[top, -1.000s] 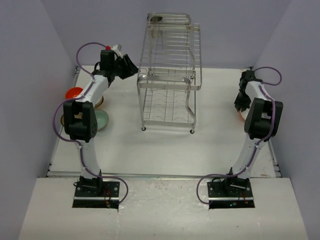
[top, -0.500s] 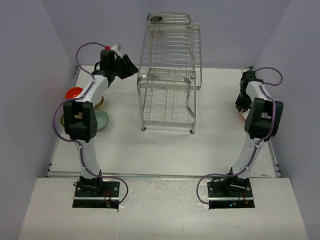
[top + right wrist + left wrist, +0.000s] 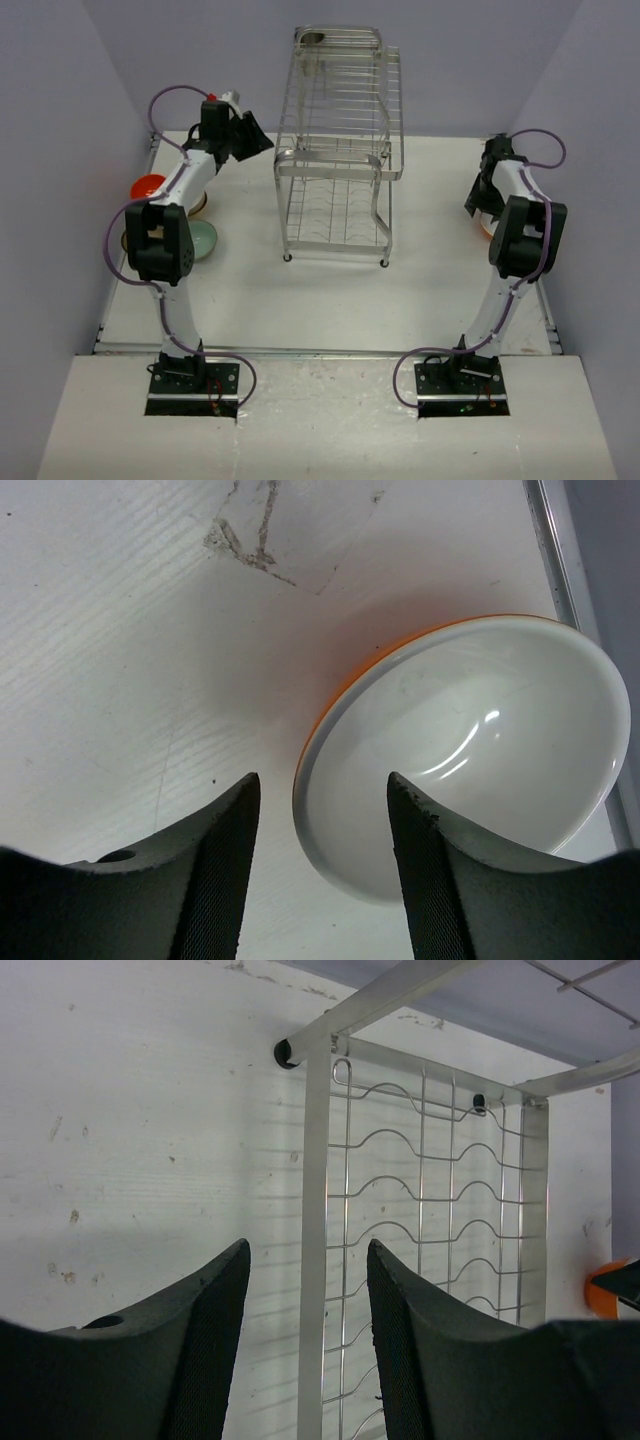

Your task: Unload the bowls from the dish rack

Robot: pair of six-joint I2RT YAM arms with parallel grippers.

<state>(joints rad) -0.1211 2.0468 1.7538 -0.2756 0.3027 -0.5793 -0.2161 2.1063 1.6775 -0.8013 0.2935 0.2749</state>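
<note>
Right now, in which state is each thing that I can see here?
dish rack: upright, lower tier empty.
left pincer: open, empty, facing the dish rack.
right pincer: open, one finger on each side of a bowl's rim.
right orange bowl: upright on the table, empty.
left orange bowl: on the table.
mint green bowl: on the table, partly hidden.

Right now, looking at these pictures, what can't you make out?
- Overhead view: the left arm covers the bowls on the left beyond an orange bowl and a green bowl, so their number is unclear.
- Overhead view: the dark thing atop the rack is too small to name.
- Left wrist view: an orange thing is cut by the edge.
</note>
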